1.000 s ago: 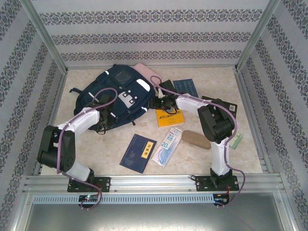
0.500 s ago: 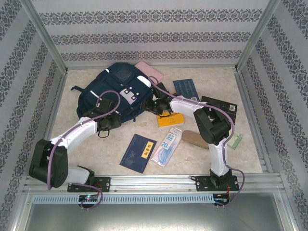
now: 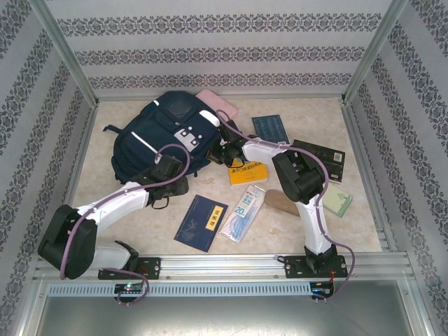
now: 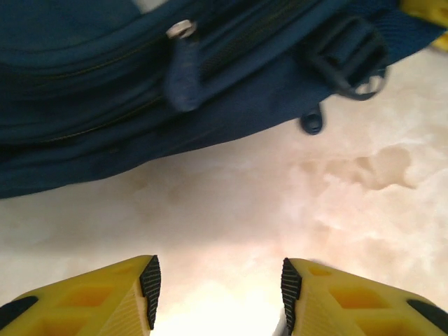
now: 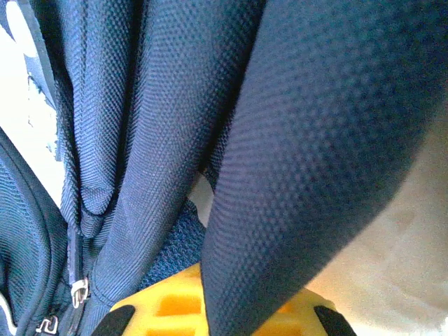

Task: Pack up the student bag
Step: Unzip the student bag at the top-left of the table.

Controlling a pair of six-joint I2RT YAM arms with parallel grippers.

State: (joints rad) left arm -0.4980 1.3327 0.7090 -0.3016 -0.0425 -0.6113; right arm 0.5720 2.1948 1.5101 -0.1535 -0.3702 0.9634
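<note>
The counter (image 3: pixel 180 243), a pale marbled surface, carries everything. The student bag (image 3: pixel 164 136) lies flat on its far left part, front pocket up, with a pink flat item (image 3: pixel 218 103) poking out from behind its far edge.

The loose things lie spread out to the right of and nearer than the bag:
- a black book (image 3: pixel 320 154) far right
- a blue book (image 3: pixel 269 128) behind it
- a yellow book (image 3: pixel 246 171) just beside the bag
- a navy booklet (image 3: pixel 203 222) near the front
- a clear packet (image 3: pixel 243 212) beside the booklet
- a green pad (image 3: pixel 337 201)
- a brown pouch (image 3: pixel 278 203), partly hidden behind the right arm

Nothing can be seen inside the bag, and whether its main compartment is unzipped cannot be told. Judged from this, packing has barely begun: opening the bag comes first, and every item remains to go in.

The right hand (image 3: pixel 222 151) presses against the bag's right edge. In its wrist view the right hand is clenched, apparently pinching a fold of navy fabric (image 5: pixel 308 140) that drapes over its yellow fingers (image 5: pixel 175 308).

The left hand (image 4: pixel 217 283) hovers just short of the bag's near edge, released and holding nothing, with bare counter between its pads. Ahead of it are a zipper pull (image 4: pixel 182 66) and a strap buckle (image 4: pixel 346 52).
</note>
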